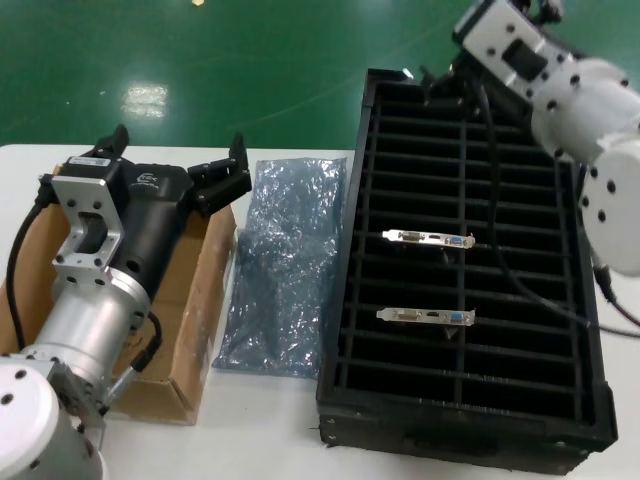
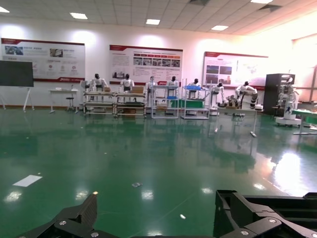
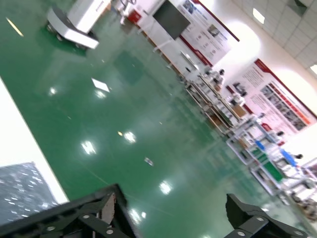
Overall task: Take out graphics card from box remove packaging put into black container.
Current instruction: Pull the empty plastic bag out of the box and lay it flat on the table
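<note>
- Overhead, the box [image 1: 205, 330] sat at the left end of the white counter [image 1: 270, 430], most of it hidden under the left arm.
- Hovering above the box's far end, the left end effector [image 1: 180, 165] had its 2 black fingers spread wide — nothing was between them.
- From the left wrist view the same end effector [image 2: 153, 218] showed only 2 separated fingertips against the green floor, gripping nothing.
- Just beside the box, between it and the black container [image 1: 590, 400], the packaging [image 1: 285, 265] lay flat and crinkled on the counter; I could not tell whether anything was inside it.
- Inside the black container, 2 cards stood in crosswise slots of the left column, apart from each other: 1 graphics card [image 1: 430, 238] farther from the robot, another graphics card [image 1: 428, 316] nearer, each showing its silver bracket with a blue port.
- At the container's far rim sat the right end effector [image 1: 440, 75], largely hidden behind its own wrist in the head view.
- Its wrist view showed the right end effector [image 3: 173, 213] with both fingers well apart and empty — a corner of the packaging [image 3: 22, 191] showed beyond.
</note>
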{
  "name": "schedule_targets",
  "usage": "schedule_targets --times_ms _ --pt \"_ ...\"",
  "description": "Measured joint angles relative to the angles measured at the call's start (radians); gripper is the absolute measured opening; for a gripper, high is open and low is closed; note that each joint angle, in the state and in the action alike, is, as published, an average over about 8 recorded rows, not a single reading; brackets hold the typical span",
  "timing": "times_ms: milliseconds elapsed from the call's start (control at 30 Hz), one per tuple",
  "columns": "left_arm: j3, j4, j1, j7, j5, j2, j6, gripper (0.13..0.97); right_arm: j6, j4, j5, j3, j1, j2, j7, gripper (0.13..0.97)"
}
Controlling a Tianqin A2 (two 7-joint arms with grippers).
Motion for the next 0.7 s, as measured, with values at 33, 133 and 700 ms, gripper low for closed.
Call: schedule_targets --times_ms 33,133,700 --pt "-0.009 0.002 0.008 0.0 0.008 0.006 0.007 0.933 0.012 0.002 0.023 0.002 -0.014 0.004 -0.01 0.696" --pt "-0.038 0.007 0.031 0.0 0.032 0.024 0.029 0.941 0.047 0.008 0.094 0.01 -0.055 0.016 -0.041 0.759" --pt "-0.198 0.039 0.165 -0.001 0.169 0.124 0.154 0.966 0.248 0.04 0.492 0.052 -0.291 0.083 -0.216 0.932"
